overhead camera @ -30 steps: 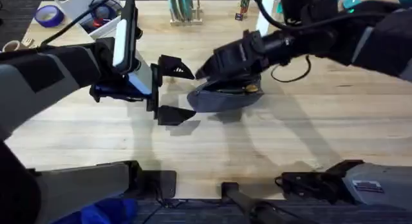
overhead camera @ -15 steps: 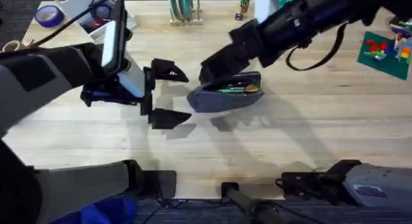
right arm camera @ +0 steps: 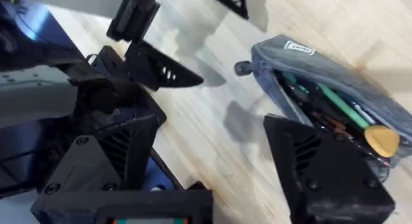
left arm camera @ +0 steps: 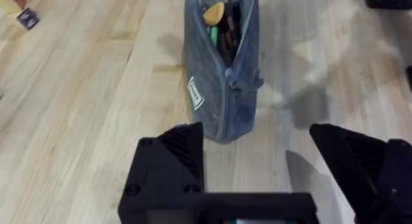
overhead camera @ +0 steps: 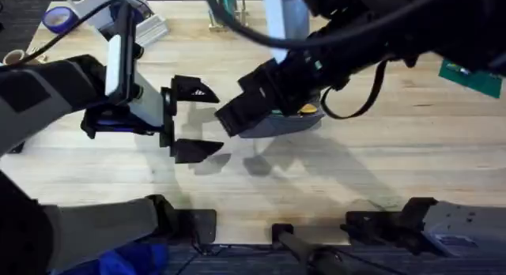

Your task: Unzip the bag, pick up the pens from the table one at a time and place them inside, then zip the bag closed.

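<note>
Overhead: left arm stretched in from the lower left, forearm level across the table, white wrist link turned upright, left gripper aimed toward the middle with its black fingers spread wide apart, nothing between them, one finger toward the far edge and one toward the near edge. Grey-blue bag lying on the wood just beyond that gripper, apart from it, its long side running across the table. Right arm reached across from the right and risen high, dark and large, right gripper poised above the bag's left end and covering part of it; contact with the fabric not determinable from above. Left wrist view: both own fingers parted at the edge, bag standing on its narrow side straight ahead between their lines but not touched, zipper open along the upper length, a yellow-tipped piece and green and dark pens packed inside, a small label on the side panel. Right wrist view: own fingers also held well apart with bare wood between, bag just beside one finger, mouth gaping, green pen and other pens inside, zipper pull at the closed end, left gripper seen farther off, likewise open.
</note>
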`<state>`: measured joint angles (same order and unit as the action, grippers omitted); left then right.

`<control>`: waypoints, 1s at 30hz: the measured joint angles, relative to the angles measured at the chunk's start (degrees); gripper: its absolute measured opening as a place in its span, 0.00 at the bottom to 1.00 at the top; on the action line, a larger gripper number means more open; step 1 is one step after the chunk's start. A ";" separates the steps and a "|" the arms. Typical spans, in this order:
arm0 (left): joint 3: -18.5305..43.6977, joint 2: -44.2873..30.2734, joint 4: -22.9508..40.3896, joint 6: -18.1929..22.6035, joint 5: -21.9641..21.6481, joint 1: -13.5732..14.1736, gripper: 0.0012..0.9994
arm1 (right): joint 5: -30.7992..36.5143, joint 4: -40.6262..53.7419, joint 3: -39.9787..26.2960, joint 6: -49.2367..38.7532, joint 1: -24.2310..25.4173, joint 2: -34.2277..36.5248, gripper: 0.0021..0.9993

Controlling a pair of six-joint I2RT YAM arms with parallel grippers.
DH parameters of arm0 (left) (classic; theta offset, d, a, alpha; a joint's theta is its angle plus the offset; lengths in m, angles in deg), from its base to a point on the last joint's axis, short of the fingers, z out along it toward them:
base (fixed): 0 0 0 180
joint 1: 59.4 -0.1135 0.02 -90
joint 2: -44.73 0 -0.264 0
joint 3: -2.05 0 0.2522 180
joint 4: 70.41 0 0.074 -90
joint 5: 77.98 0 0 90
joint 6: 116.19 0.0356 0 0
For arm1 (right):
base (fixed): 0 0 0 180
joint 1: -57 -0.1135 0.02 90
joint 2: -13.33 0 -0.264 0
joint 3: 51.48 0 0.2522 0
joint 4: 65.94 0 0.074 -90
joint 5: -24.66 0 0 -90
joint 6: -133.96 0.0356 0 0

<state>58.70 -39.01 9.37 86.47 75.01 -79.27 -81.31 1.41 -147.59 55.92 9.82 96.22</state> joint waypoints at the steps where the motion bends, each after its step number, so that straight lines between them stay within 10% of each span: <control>1: 0.00 0.01 0.00 0.21 -0.05 -0.67 1.00 | 0.30 -0.08 0.00 0.31 -0.53 0.00 1.00; 14: 0.00 -0.01 0.04 2.38 -0.99 -3.48 1.00 | 4.16 -0.84 0.00 6.91 -4.29 0.75 1.00; 30: 0.00 -0.01 0.04 2.48 -1.30 -3.48 1.00 | 13.00 -1.81 0.00 38.30 -6.97 3.21 1.00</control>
<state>58.70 -39.02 9.41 88.94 73.71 -82.75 -68.31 -0.40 -147.59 94.23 2.85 99.43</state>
